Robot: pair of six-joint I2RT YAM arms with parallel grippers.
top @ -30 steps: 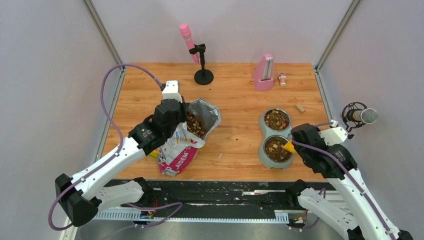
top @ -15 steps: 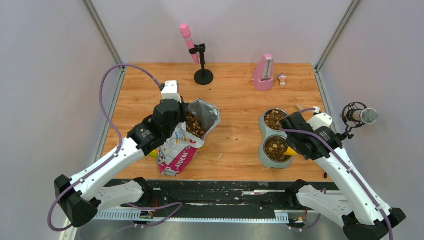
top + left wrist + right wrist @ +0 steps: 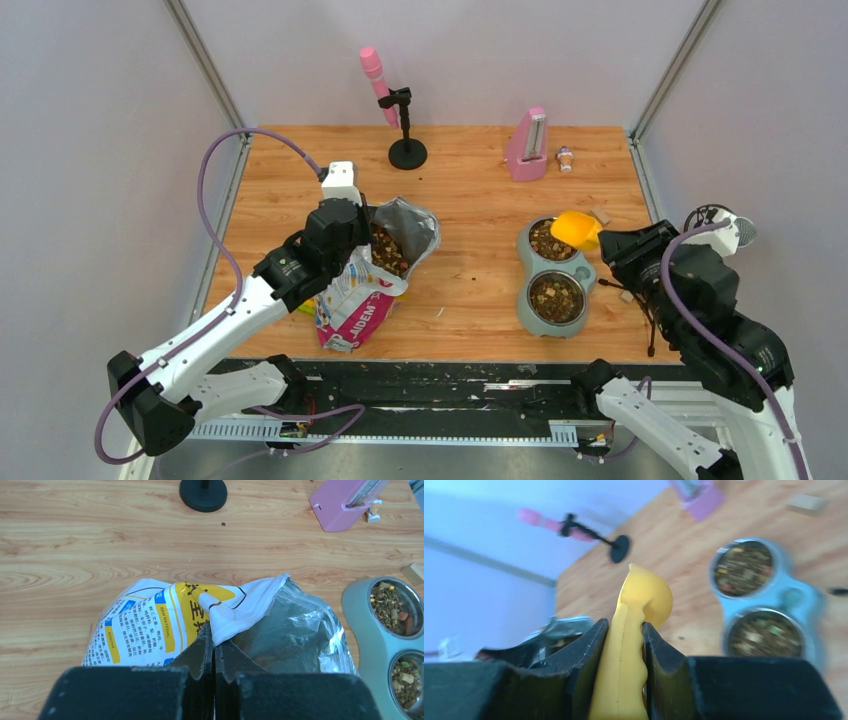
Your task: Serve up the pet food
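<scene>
Brown kibble pet food fills both cups of the grey double bowl, also in the right wrist view. More kibble lies in the open printed bag. My left gripper is shut on the bag's white rim, holding the mouth open. My right gripper is shut on the handle of the yellow scoop, raised above the far cup's right edge. In the right wrist view the scoop stands edge-on; its inside is hidden.
A pink microphone on a black stand is at the back centre. A pink metronome and a small bottle stand at the back right. A small wooden block lies near the bowl. A grey microphone is at the right edge.
My right gripper has lifted the yellow scoop from the near cup, up and back to above the far cup's right side. The left arm and bag have not moved.
</scene>
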